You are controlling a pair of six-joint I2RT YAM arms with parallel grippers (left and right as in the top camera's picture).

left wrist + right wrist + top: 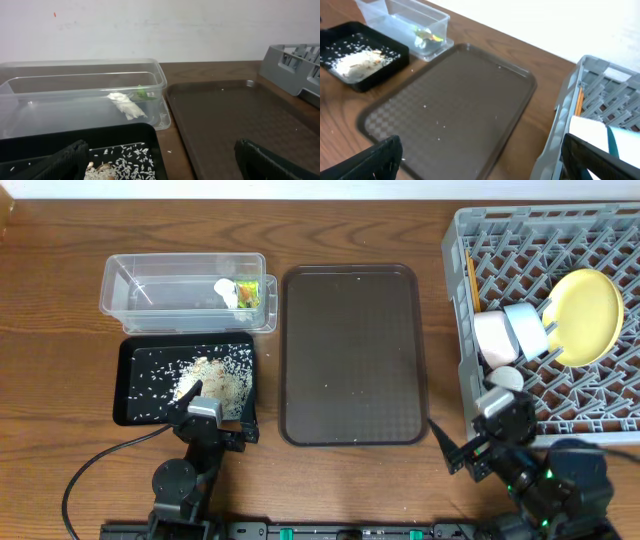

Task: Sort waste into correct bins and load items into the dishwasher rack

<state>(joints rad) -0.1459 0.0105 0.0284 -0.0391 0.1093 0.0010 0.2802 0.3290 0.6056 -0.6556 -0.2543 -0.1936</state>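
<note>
The clear tub (pixel 130 285) holds the green-and-orange wrapper (pixel 250 293) and a white crumpled scrap (pixel 126 104). In front of it the black tray (pixel 135 385) carries white rice scraps (pixel 215 375). At the right, the grey dishwasher rack (pixel 560 220) holds the yellow plate (pixel 585 315), a white bowl (pixel 493 335), a light blue bowl (pixel 527 325), a small white cup (pixel 505 377) and a chopstick (pixel 470 275). My left gripper (pixel 212 408) stands open at the black tray's near right corner, holding nothing. My right gripper (pixel 470 430) is open and empty beside the rack's near left corner.
A large dark brown serving tray (pixel 350 355) lies between the bins and the rack, with a few rice grains on it. A black cable (pixel 90 470) loops on the table near the left arm's base.
</note>
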